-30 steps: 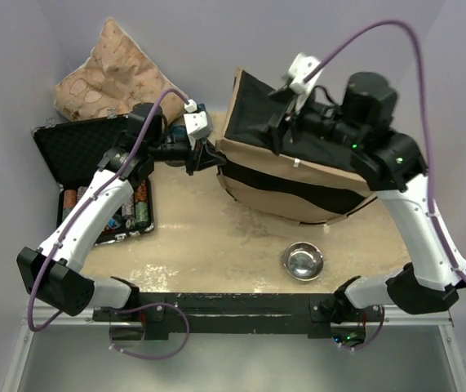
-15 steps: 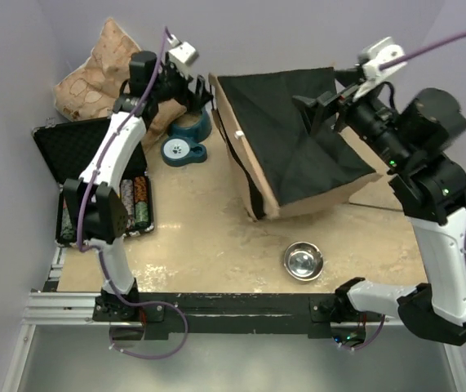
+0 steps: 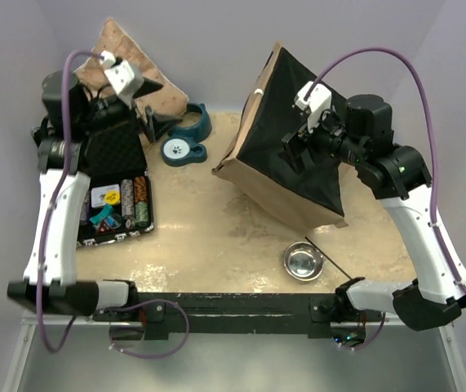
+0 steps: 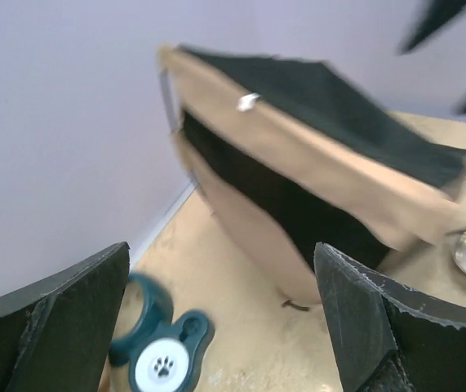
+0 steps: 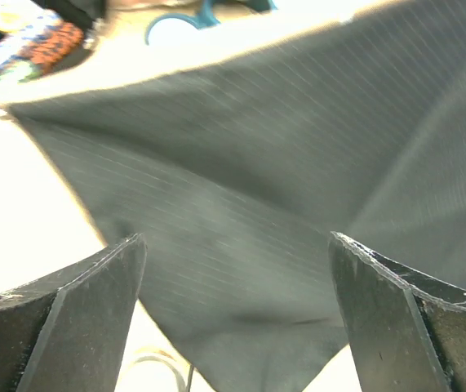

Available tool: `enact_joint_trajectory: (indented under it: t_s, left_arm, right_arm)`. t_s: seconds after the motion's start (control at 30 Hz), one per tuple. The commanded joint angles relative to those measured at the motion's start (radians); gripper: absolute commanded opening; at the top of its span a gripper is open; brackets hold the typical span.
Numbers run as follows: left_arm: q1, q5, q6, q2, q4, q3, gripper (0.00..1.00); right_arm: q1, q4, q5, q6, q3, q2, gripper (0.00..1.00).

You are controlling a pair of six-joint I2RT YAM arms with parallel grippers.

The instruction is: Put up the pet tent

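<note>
The pet tent (image 3: 269, 114) is a tan-beige fabric shape with black lining, tipped up at the back middle of the table. My right gripper (image 3: 292, 151) hovers open over its black lining (image 5: 257, 163), with nothing between the fingers (image 5: 237, 253). My left gripper (image 3: 149, 121) is raised at the back left, well apart from the tent, and open. In the left wrist view the tent (image 4: 298, 188) shows beyond the open fingers (image 4: 223, 269), its tan edge and black panel blurred. A thin dark pole (image 3: 330, 257) lies on the table by the tent's near corner.
A teal pet feeder (image 3: 185, 137) with a white paw-print lid (image 4: 163, 363) stands left of the tent. A tan patterned pillow (image 3: 122, 49) leans at the back left. An open black case (image 3: 106, 155) holds poker chips (image 3: 135, 200). A small metal bowl (image 3: 303, 261) sits near the front.
My left gripper let go of the tent, opened and swung up and left, away from it. The tent tipped up and turned. My right gripper came down over the black lining.
</note>
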Motion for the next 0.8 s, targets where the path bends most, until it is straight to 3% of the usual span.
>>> enact_joint_trajectory:
  t_s: [0.0, 0.13, 0.27, 0.37, 0.47, 0.57, 0.77]
  left_arm:
    - [-0.072, 0.181, 0.119, -0.179, -0.070, -0.155, 0.99]
    - [-0.252, 0.110, 0.317, -0.287, -0.202, -0.290, 0.98]
    - [-0.352, 0.062, 0.235, -0.299, -0.109, -0.384, 0.94]
    - [-0.428, 0.011, 0.131, -0.264, 0.053, -0.444, 0.93]
    - [-0.468, -0.083, 0.009, -0.209, 0.256, -0.505, 0.92]
    - [-0.482, -0.149, -0.067, -0.135, 0.432, -0.505, 0.92]
    - [-0.484, -0.240, -0.140, 0.012, 0.583, -0.429, 0.91]
  right_arm:
    - [-0.003, -0.035, -0.156, -0.085, 0.051, -0.015, 0.94]
    - [-0.003, -0.134, -0.190, -0.295, -0.060, -0.077, 0.90]
    - [-0.003, -0.162, -0.144, -0.386, -0.225, -0.171, 0.89]
    - [-0.002, -0.125, -0.127, -0.374, -0.311, -0.225, 0.89]
    - [-0.003, 0.006, -0.135, -0.291, -0.300, -0.207, 0.89]
    - [-0.002, 0.149, -0.068, -0.233, -0.299, -0.125, 0.83]
    - [-0.005, 0.450, 0.114, -0.197, -0.270, 0.002, 0.65]
